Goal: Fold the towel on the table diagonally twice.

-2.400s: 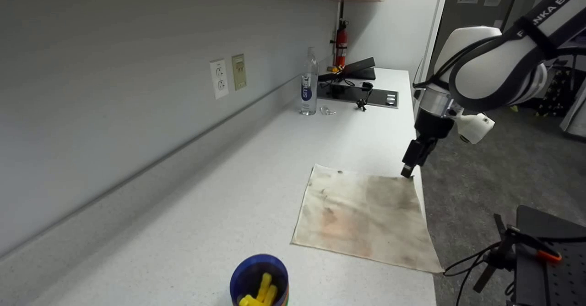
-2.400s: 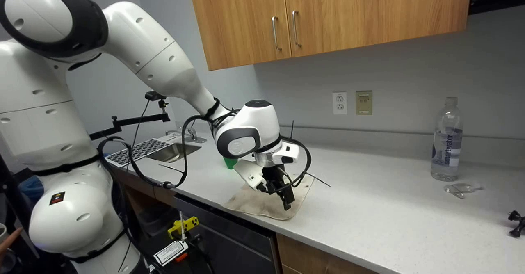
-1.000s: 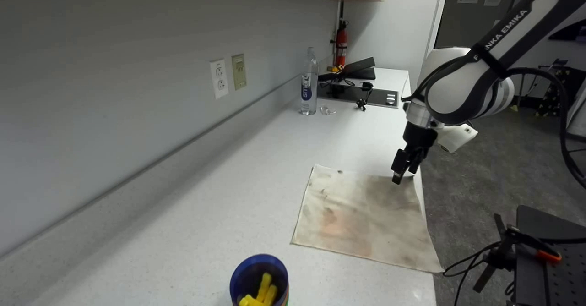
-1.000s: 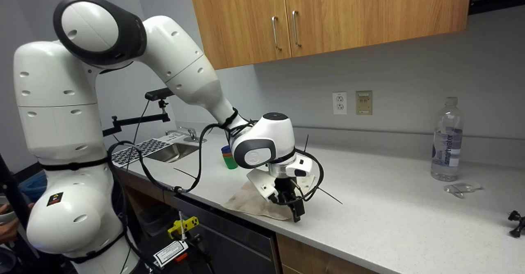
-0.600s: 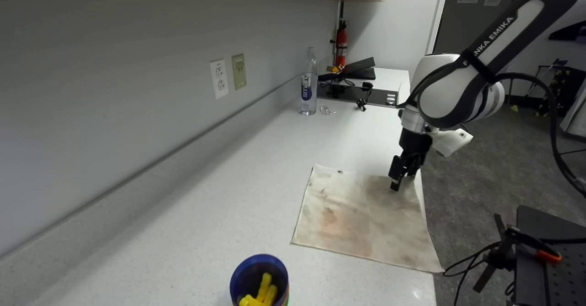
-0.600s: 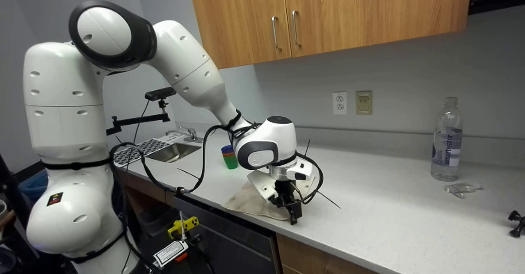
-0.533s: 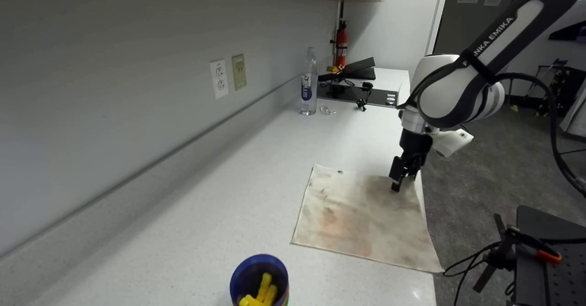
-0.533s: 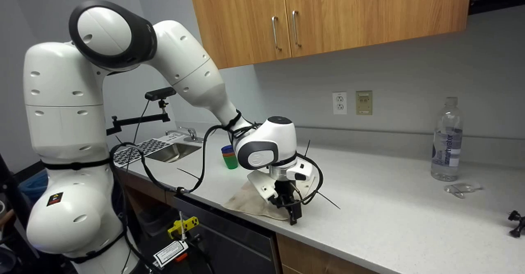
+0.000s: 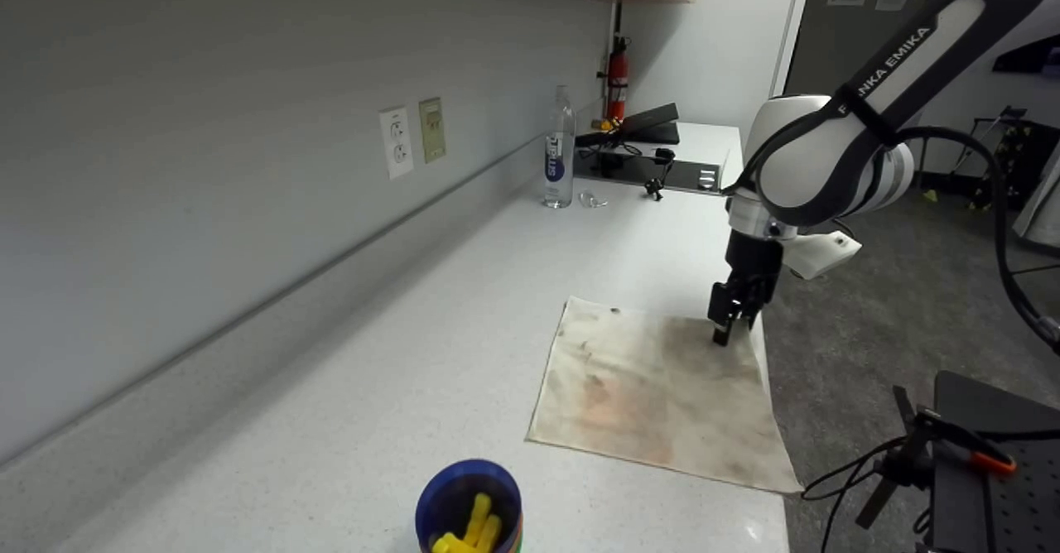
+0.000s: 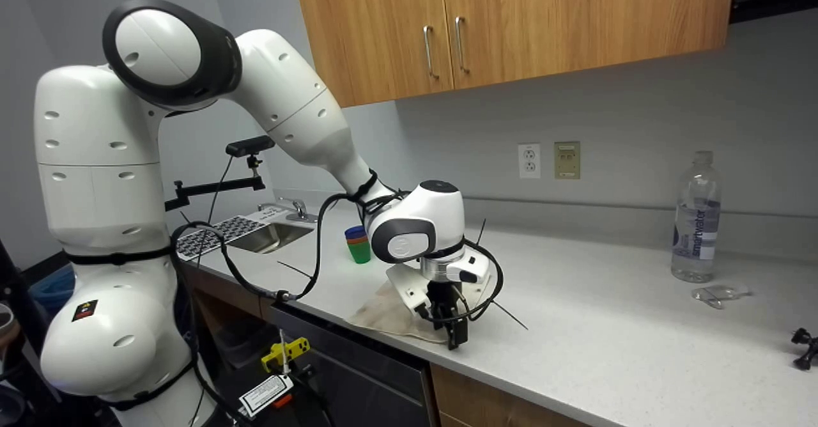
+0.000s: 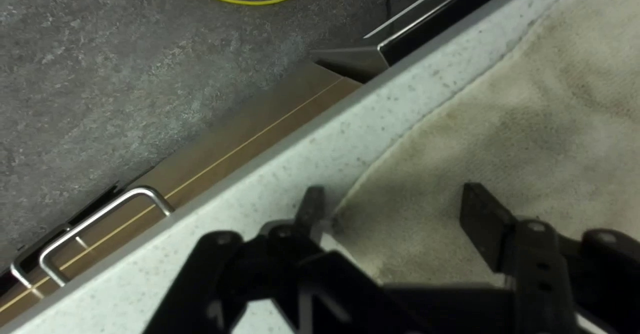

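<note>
Towel (image 9: 654, 396), cream with grey-brown smudges and an orange-tinged patch, lies spread out, lower right in an exterior view; gripper (image 11: 393, 194), jaws parted, at its upper-right corner.

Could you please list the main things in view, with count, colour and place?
towel: one, stained beige, on counter
cup stack: one, blue, orange and green, on counter
pieces: several, yellow, in cup stack
bottle: one, clear, near wall
outlet: one, white, on wall
wall plate: one, beige, beside outlet
cooktop: one, black, beyond bottle
fire extinguisher: one, red, beyond bottle
sink: one, silver, in counter
arm: one, mostly white, over counter
fingers: two, black, apart, by towel corner
</note>
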{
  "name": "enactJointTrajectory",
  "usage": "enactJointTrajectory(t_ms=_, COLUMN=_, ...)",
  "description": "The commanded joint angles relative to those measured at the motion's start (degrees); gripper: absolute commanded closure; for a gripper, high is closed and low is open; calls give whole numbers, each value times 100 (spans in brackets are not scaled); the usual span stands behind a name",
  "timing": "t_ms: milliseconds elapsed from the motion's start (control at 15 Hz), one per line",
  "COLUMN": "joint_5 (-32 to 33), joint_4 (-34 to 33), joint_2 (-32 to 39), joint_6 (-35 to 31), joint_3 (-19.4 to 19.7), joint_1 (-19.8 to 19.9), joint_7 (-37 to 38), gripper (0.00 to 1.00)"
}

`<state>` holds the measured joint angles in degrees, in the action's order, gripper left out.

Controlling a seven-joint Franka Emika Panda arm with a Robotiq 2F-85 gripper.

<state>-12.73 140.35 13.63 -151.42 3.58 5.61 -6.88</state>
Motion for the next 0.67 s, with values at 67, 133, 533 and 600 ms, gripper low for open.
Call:
enactJointTrajectory(t_ms=67, joint_5=372, joint_4=-5, joint_2=-78, joint_6=319, joint_3=43, joint_1=-88, joint_7=476, gripper=67)
enactJointTrajectory(t_ms=133, joint_5=477, joint_4=-11, joint_2=-95, joint_6=342, joint_3=55, joint_1=-122, joint_7=592, gripper=74)
enactJointTrajectory(t_ms=533, joint_5=1838, joint_4=-47, joint_2=-227, joint_6=520, joint_3=250, joint_1=-480, joint_7=1886, gripper=100)
enactJointTrajectory(t_ms=600, joint_5=2016, joint_4=-74, joint_2=-247, joint_6=566, joint_3=256, joint_1=-539, joint_7=2055, gripper=100)
